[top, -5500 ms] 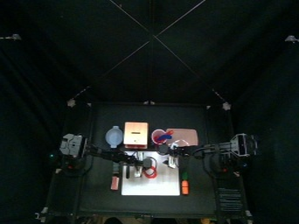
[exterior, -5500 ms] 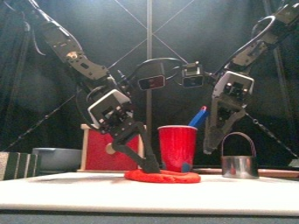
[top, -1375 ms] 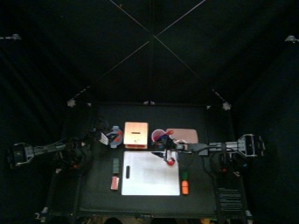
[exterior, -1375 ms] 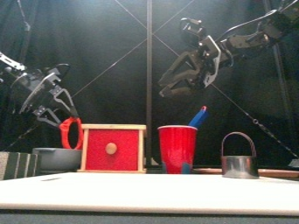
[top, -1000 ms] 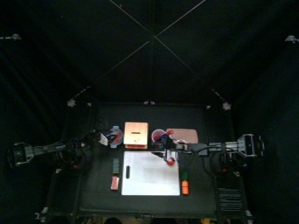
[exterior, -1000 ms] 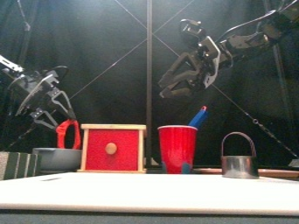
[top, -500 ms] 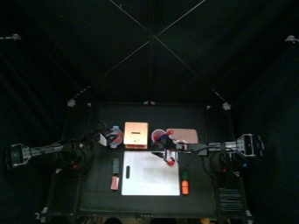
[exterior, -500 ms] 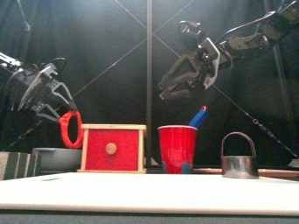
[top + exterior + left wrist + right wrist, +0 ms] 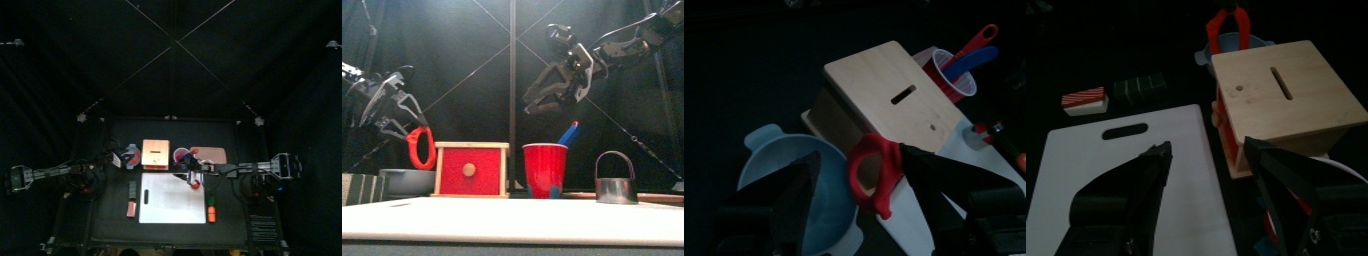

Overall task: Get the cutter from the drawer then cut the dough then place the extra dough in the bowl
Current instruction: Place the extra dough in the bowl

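L fingers [image 9: 405,115] open, red dough ring [image 9: 422,147] stuck to one, hanging over blue-grey bowl [image 9: 402,182], rim side, near box [image 9: 472,170]. Suggest nudging toward bowl ctr, lowering, then freeing ring from finger. R fingers [image 9: 1130,195] gaping, empty, aloft.

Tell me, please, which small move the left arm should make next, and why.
Probably lower the left end effector a little and get the dough ring off it. It is open, with the ring stuck to one finger, hanging above the bowl, beside the box, not yet inside. The right end effector waits open, raised high.
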Robot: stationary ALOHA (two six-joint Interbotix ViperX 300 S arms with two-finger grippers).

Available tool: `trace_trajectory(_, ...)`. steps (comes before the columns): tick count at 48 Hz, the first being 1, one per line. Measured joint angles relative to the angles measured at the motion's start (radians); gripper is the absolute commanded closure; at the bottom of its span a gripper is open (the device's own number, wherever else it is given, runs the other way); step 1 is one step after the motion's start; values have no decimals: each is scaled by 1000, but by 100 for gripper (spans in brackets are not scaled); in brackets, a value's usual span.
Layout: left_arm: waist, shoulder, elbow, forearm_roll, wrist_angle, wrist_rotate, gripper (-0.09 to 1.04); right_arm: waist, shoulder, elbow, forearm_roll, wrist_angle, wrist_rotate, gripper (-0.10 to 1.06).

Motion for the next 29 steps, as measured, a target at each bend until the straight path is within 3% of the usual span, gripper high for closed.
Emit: trace_trajectory(29,3,0,9,-9,0,0,-1,0,9,2,8,0,0,5)
